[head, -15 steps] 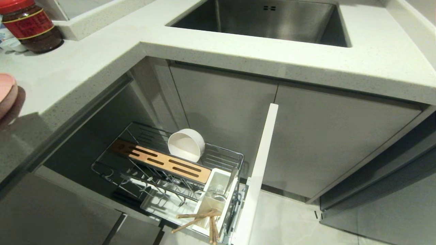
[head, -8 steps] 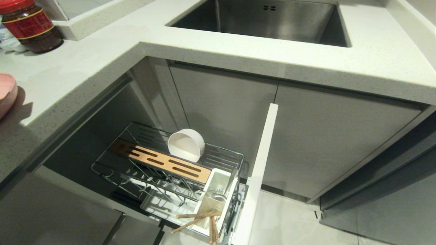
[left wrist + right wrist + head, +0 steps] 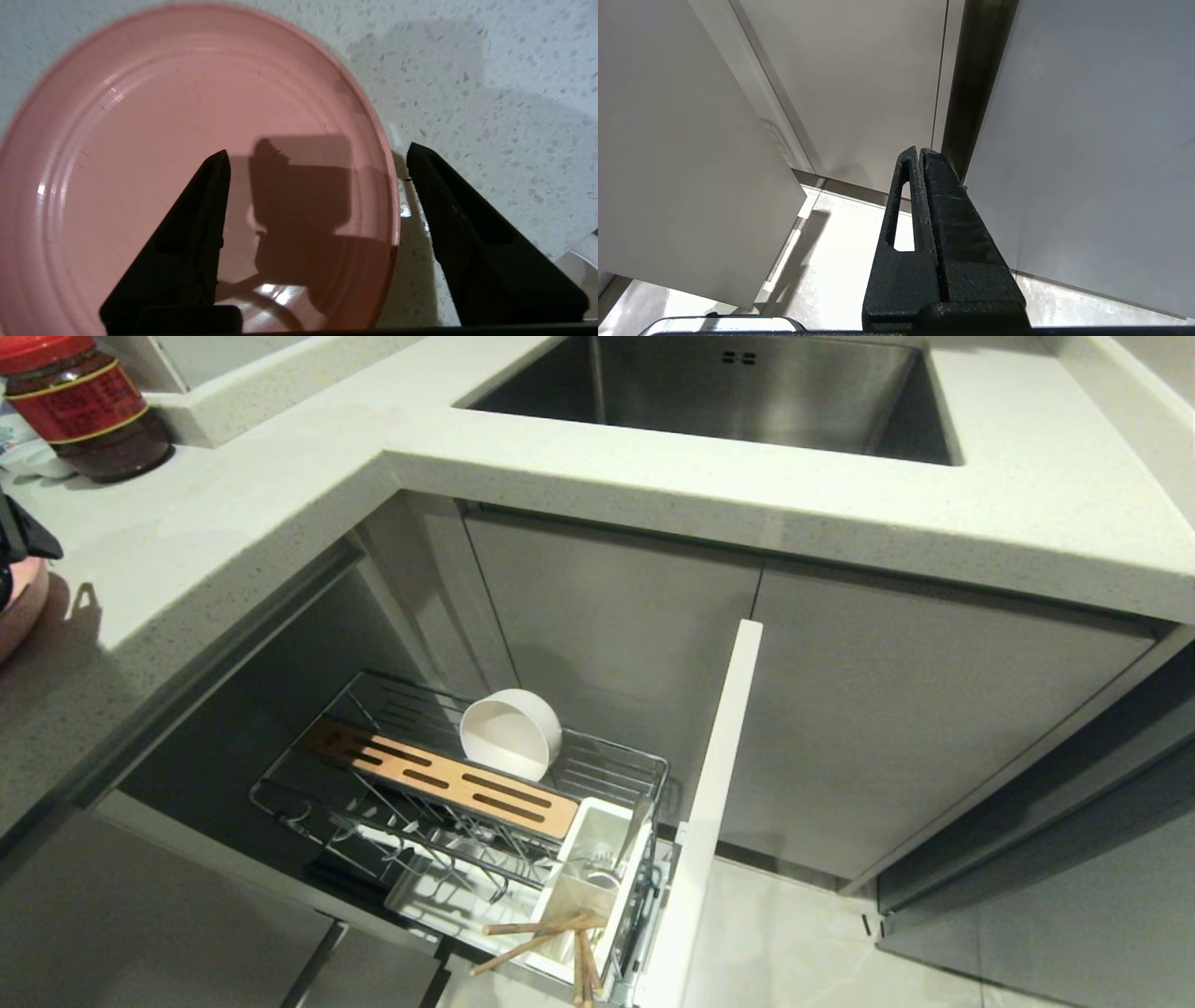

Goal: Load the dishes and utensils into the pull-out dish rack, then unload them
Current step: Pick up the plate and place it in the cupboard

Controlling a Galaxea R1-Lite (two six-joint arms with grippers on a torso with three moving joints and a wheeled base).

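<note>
The pink plate (image 3: 163,140) lies flat on the speckled counter, and shows at the far left edge (image 3: 17,607) in the head view. My left gripper (image 3: 317,148) hangs open over its rim, one finger above the plate and the other above the counter; its black body (image 3: 21,537) shows at that same edge. The pull-out dish rack (image 3: 611,765) stands drawn out below the counter. An off-white bowl (image 3: 509,733) leans on its side in it, behind the wooden strip. Wooden chopsticks (image 3: 541,933) stick out of the white utensil holder (image 3: 588,859). My right gripper (image 3: 920,150) is shut, parked low by the cabinet fronts.
A red-lidded jar (image 3: 79,406) stands at the back left of the counter (image 3: 280,504). The steel sink (image 3: 728,392) is at the back. The rack's white cabinet front (image 3: 709,803) juts out towards me. A shiny steel edge (image 3: 579,270) lies near the plate.
The pink plate still lies on the counter at the left edge. My left gripper's black body now shows above it, open to take hold of the plate. Rack, bowl and chopsticks have not moved.
</note>
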